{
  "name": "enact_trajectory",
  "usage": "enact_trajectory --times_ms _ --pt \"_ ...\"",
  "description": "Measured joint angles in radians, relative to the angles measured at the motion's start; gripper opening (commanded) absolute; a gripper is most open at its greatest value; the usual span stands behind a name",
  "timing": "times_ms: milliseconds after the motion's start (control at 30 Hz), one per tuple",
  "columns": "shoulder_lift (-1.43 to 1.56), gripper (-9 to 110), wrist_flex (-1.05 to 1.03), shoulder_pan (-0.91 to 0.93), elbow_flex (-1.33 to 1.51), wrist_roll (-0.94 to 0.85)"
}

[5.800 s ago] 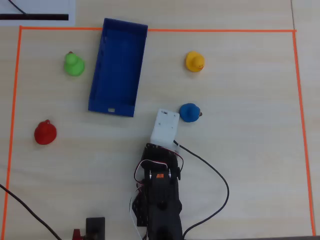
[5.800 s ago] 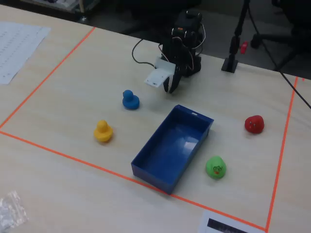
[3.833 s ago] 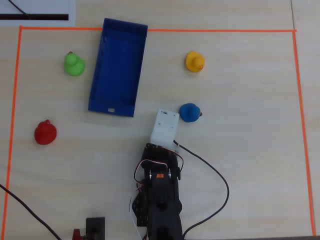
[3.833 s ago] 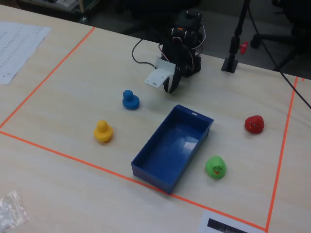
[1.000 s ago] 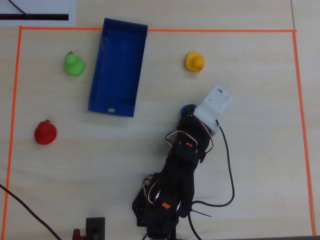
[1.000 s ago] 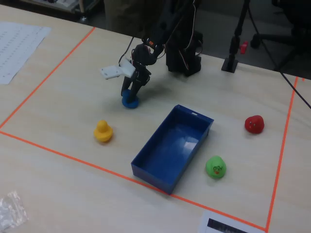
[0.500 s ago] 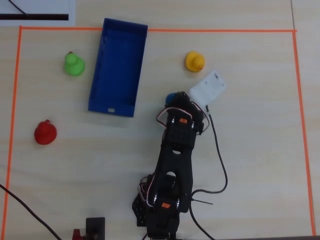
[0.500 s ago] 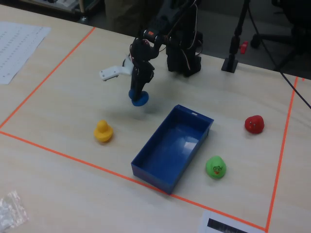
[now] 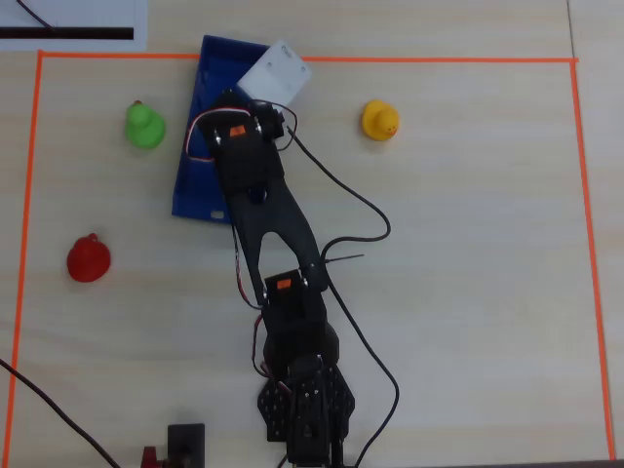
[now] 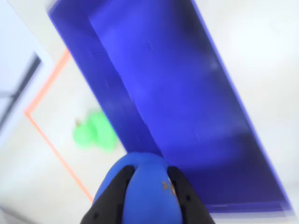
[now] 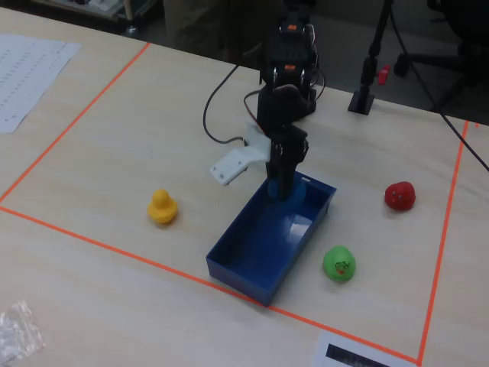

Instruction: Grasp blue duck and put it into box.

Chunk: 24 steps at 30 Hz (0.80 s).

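Observation:
My gripper (image 10: 148, 179) is shut on the blue duck (image 10: 147, 191), its two black fingers (image 10: 117, 191) pressed against the duck's sides. In the fixed view the gripper (image 11: 286, 187) holds the duck (image 11: 295, 191) over the near-arm end of the dark blue box (image 11: 237, 264). The box fills the upper right of the wrist view (image 10: 187, 93). In the overhead view the arm covers much of the box (image 9: 190, 175) and hides the duck.
A green duck (image 9: 144, 125) (image 11: 338, 263) (image 10: 93, 133) sits beside the box. A yellow duck (image 9: 379, 120) (image 11: 162, 206) and a red duck (image 9: 88, 258) (image 11: 399, 195) lie further off. Orange tape (image 9: 312, 59) bounds the work area. A white part (image 11: 237, 163) juts from the wrist.

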<state>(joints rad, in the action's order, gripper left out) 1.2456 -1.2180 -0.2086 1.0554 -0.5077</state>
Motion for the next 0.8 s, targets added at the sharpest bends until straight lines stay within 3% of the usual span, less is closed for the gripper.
enact_trajectory --times_ms 167,267,367,800 --pt "-0.178 32 0.092 0.02 -0.037 -0.005" --pt "-0.19 24 0.098 0.06 -0.032 -0.025" --pt "-0.112 2 0.146 0.101 0.075 -0.052" --pt "0.968 0 0.344 0.209 1.08 -0.347"
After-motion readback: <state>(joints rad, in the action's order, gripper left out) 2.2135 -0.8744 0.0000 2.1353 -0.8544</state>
